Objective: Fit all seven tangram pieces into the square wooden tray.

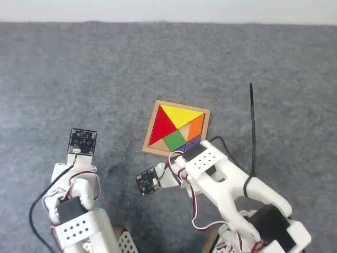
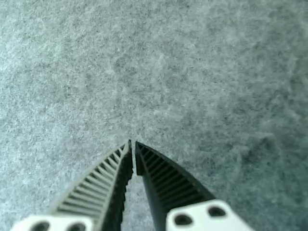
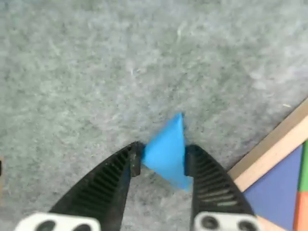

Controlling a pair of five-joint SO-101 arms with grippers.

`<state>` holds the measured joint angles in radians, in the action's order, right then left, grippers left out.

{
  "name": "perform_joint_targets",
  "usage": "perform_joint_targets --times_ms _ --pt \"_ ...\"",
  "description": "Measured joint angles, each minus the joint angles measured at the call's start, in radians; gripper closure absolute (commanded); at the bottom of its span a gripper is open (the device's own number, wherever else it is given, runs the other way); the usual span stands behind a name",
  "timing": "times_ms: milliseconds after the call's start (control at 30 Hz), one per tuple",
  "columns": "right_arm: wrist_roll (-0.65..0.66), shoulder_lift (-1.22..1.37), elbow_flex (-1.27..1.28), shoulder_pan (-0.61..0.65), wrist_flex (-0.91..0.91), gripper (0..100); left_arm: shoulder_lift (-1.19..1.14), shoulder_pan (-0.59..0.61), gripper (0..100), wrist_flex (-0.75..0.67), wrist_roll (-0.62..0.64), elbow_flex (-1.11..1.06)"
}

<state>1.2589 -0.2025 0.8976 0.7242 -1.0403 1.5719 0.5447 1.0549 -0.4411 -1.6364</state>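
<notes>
1. Right pincer (image 3: 162,161): I am gripping a light blue triangle (image 3: 168,137) between its two fingers, which are parted just as wide as the piece and are pressing on its opposite edges. One corner is sticking out past the fingertips, so I am able to read which way it is pointing. I am holding it over the grey felt (image 3: 96,62), just outside the near corner of the tray (image 3: 269,149), probably so that it is clearing the raised rim on the way in.

2. Left pincer (image 2: 133,143): its fingers are closing tip to tip on nothing. I am parking it over bare felt, well apart from the tray on the left-arm side, where it is not obstructing the right arm.

3. Tray contents, from the high view: five pieces are lying flat inside the rim. A dark blue piece (image 1: 194,140) is sitting at the corner nearest the right arm, with a green square (image 1: 174,140) beside it. Past these are lying an orange parallelogram (image 1: 196,126), a red triangle (image 1: 162,126) and, at the far corner, a yellow triangle (image 1: 181,113). A patch of bare wood (image 1: 184,132) is showing between green, orange and yellow. I am judging that the held triangle belongs in such a gap, though I cannot tell which.

4. Beyond the tray on the right-arm side, a black cable (image 1: 253,126) is lying on the felt, apart from the tray.
</notes>
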Motion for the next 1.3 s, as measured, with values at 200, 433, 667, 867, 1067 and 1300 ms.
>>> perform_joint_targets --times_ms 200,433,667,867,1067,1300 --pt "-0.064 0.0 0.0 0.0 0.0 93.4 0.0 0.0 99 0.0 0.0 0.0" --pt "-0.226 -0.086 0.02 0.005 -0.038 93.3 0.0 0.0 99 0.0 0.0 0.0" --pt "-0.489 -0.358 -0.098 0.005 -0.196 93.6 0.0 0.0 99 0.0 0.0 0.0" --pt "-0.919 -0.376 -0.175 0.005 -0.074 93.1 0.0 0.0 99 0.0 0.0 0.0" --pt "-1.318 -0.204 -0.186 -0.032 0.121 93.1 0.0 0.0 99 0.0 0.0 0.0" --pt "-1.487 -0.015 -0.282 -0.144 0.169 93.1 0.0 0.0 99 0.0 0.0 0.0"
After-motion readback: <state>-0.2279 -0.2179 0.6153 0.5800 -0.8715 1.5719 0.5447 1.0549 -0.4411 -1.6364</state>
